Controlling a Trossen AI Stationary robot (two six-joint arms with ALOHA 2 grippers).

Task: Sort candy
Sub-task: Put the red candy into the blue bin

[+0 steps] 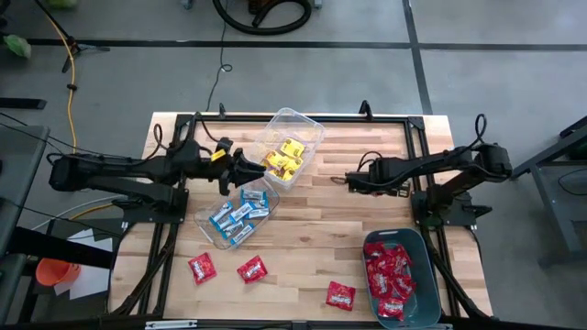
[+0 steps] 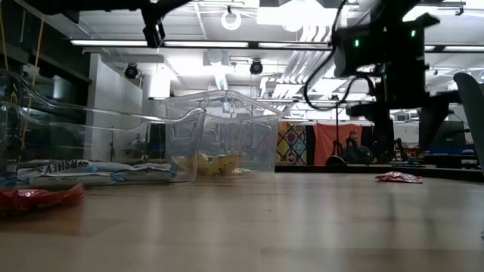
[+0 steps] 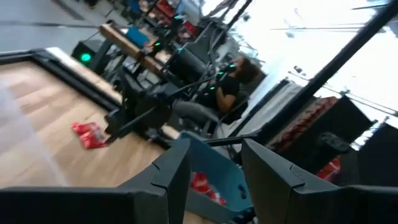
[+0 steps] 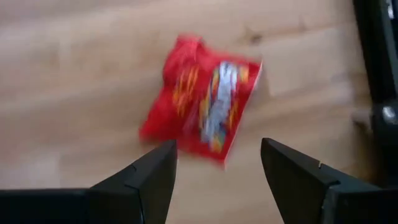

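Crinkly red candy packets (image 1: 252,269) lie flat along the wooden table's (image 1: 367,220) near edge. A clear plastic tub (image 1: 292,147) holds yellow ones, another clear tub (image 1: 237,216) blue-and-white, and a teal bin (image 1: 424,261) red. The right gripper (image 4: 217,163) hovers open above one red packet (image 4: 202,109); the left gripper (image 3: 214,168), parted and empty, hangs over the tubs.

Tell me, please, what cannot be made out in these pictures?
- Red packet, right wrist view: print blurred.
- Candy in teal bin, high view: piled, lower packets hidden.
- Blue-and-white packets, low view: cut off by left edge, veiled by tub wall.
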